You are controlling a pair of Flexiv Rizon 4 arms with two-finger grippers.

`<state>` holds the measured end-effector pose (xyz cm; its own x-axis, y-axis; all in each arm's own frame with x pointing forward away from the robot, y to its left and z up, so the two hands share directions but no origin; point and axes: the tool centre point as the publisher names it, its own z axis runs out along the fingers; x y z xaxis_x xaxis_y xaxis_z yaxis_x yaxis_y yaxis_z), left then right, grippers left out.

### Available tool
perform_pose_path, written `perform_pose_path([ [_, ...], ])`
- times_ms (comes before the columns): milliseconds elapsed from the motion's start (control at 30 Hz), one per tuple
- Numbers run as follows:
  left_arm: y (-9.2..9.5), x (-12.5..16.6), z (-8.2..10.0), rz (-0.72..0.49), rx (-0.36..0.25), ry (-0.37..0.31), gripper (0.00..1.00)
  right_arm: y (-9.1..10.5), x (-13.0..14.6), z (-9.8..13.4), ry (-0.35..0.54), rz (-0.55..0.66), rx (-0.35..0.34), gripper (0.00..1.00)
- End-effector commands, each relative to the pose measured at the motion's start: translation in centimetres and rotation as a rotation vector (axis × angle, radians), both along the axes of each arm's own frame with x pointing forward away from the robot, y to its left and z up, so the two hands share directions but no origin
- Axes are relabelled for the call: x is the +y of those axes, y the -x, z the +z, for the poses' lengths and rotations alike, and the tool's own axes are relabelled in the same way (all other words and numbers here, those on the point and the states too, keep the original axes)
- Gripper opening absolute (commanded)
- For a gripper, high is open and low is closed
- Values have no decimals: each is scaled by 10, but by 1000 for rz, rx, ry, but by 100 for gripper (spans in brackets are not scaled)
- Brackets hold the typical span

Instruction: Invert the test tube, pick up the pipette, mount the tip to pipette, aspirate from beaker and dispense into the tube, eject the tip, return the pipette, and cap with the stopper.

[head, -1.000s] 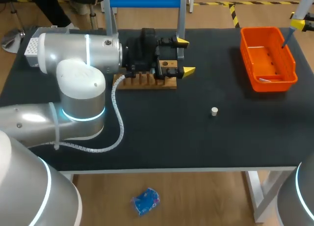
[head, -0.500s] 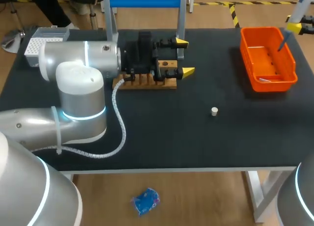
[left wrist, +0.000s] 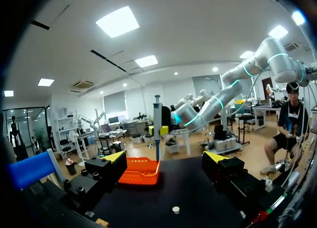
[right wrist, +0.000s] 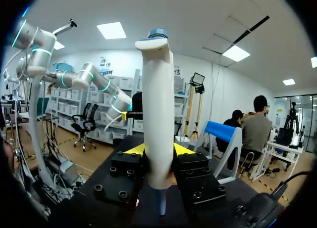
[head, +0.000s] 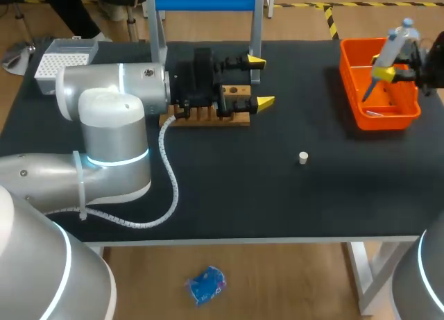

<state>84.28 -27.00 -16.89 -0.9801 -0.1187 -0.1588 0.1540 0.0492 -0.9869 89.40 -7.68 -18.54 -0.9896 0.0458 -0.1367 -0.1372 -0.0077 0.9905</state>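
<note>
My right gripper [head: 390, 70] comes in from the right edge and hangs over the orange bin [head: 354, 91]. It is shut on a white pipette [head: 387, 51] with a blue cap, tilted with its tip pointing down into the bin. In the right wrist view the pipette [right wrist: 157, 119] stands upright between the fingers of that gripper [right wrist: 158, 151]. My left gripper [head: 261, 80] is open and holds nothing, above the right end of the wooden rack [head: 208, 116]. From the left wrist view its gripper [left wrist: 165, 158] faces the bin [left wrist: 141, 171] and the pipette [left wrist: 157, 121]. A small white stopper [head: 303, 157] lies on the black table. No test tube or beaker shows.
A white tip box [head: 62, 56] sits at the back left corner, behind my left arm. Two metal posts [head: 256, 21] of a blue-topped frame stand at the table's back edge behind the rack. The stopper [left wrist: 175, 208] lies ahead of the left gripper.
My right gripper has carried the pipette in from the right edge, leftward and lower, to above the orange bin. The left arm has shifted only slightly.
</note>
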Motion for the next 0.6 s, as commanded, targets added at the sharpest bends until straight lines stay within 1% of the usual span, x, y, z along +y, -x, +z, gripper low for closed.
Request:
perform_pose_path([
  [33,0,0,0,3,-1,1,100,13,27,-1,-2,-44,2,0],
  [100,0,0,0,3,-1,1,100,18,36,-3,0,-32,1,0],
  [600,0,0,0,3,-1,1,100,18,36,-3,0,-32,1,0],
])
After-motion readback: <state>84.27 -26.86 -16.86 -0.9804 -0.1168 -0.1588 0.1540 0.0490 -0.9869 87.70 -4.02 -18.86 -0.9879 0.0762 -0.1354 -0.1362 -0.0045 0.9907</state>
